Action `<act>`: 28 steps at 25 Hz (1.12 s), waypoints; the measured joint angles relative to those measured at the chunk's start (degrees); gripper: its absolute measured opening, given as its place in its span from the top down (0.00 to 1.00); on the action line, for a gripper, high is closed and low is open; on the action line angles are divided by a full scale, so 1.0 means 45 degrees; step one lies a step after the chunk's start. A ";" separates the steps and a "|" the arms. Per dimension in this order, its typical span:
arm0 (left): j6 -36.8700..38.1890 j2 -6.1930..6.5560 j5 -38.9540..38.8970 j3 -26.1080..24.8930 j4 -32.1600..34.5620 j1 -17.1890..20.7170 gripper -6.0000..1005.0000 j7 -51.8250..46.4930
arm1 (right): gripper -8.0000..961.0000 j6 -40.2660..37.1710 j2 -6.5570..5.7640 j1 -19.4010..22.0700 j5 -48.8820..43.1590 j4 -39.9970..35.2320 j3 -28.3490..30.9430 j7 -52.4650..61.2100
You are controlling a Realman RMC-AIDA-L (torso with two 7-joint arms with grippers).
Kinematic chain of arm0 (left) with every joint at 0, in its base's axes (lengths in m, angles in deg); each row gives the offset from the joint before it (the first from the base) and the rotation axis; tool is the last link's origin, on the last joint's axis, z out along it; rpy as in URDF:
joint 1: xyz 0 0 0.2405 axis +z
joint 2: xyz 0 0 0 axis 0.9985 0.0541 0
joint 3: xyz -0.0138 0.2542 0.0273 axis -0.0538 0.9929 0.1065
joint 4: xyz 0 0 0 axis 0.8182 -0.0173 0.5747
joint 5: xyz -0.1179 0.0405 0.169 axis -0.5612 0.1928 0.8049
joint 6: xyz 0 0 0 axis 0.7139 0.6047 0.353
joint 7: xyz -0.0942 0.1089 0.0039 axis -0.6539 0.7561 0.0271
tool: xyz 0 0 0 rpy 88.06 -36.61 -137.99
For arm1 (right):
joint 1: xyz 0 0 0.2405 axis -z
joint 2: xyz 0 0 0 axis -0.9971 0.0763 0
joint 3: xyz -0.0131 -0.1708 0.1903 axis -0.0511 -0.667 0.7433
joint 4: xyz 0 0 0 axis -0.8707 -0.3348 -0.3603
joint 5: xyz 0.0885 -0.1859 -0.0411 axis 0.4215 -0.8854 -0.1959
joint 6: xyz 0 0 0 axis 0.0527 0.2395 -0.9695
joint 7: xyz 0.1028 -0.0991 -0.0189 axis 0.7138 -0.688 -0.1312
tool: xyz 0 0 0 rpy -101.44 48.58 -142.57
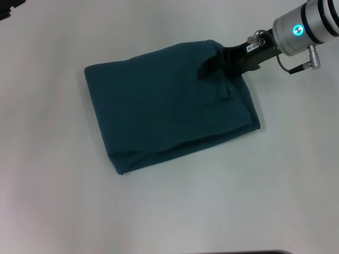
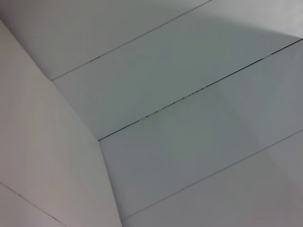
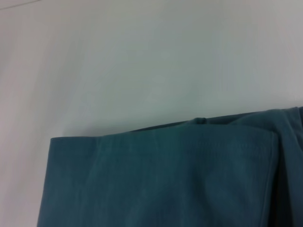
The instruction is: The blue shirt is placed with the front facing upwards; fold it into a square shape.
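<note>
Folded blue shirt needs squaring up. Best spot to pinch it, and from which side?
Probably the far right corner of the blue shirt, coming in from the robot's right, where the right claw already sits over it. The layers stack there with a loose flap, so one pinch should catch them all. The near left edge is a closed fold.

A plain white table (image 1: 175, 211) fills the head view from edge to edge, its surface smooth and unmarked. At the 6 o'clock edge a thin dark strip (image 1: 249, 252) runs along the border. The left wrist view shows only pale flat panels (image 2: 189, 156) meeting at thin dark seams (image 2: 180, 100), with a corner fold toward 8 o'clock.
</note>
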 joint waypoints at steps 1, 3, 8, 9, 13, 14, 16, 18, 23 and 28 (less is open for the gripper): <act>0.0003 -0.0002 0.0000 0.0000 0.0001 -0.0006 0.06 0.0002 | 0.16 0.0018 -0.0007 0.0016 0.0033 0.0032 0.0000 0.0002; 0.0006 -0.0004 0.0000 0.0000 0.0016 -0.0016 0.06 0.0005 | 0.17 0.0056 -0.0049 0.0057 0.0115 0.0071 -0.0036 0.0007; -0.0019 -0.0006 0.0000 -0.0001 0.0101 -0.0070 0.06 0.0009 | 0.50 0.0028 -0.0059 0.0096 0.0115 0.0070 -0.0034 0.0010; -0.0021 -0.0002 0.0002 0.0000 0.0101 -0.0096 0.06 0.0010 | 0.54 0.0024 -0.0059 0.0106 0.0114 0.0070 -0.0027 0.0010; -0.0027 0.0010 0.0008 0.0000 0.0102 -0.0144 0.06 0.0010 | 0.70 0.0025 -0.0060 0.0112 0.0115 0.0074 -0.0033 0.0010; -0.0027 0.0010 0.0009 0.0000 0.0102 -0.0148 0.06 0.0011 | 0.75 0.0025 -0.0059 0.0112 0.0115 0.0075 -0.0034 0.0012; -0.0028 0.0013 0.0012 0.0000 0.0102 -0.0153 0.06 0.0011 | 0.84 0.0034 -0.0063 0.0112 0.0115 0.0099 -0.0016 0.0031; -0.0028 0.0022 0.0014 0.0000 0.0102 -0.0155 0.06 0.0010 | 0.90 0.0071 -0.0091 0.0112 0.0117 0.0172 0.0018 0.0078; -0.0028 0.0048 0.0019 0.0000 0.0101 -0.0157 0.06 0.0011 | 0.93 0.1030 -0.0232 0.0336 0.0850 0.1049 0.0057 0.0118; -0.0026 0.0053 0.0020 0.0000 0.0101 -0.0157 0.06 0.0010 | 0.96 0.1454 -0.0318 0.0474 0.1100 0.1679 0.0048 0.0261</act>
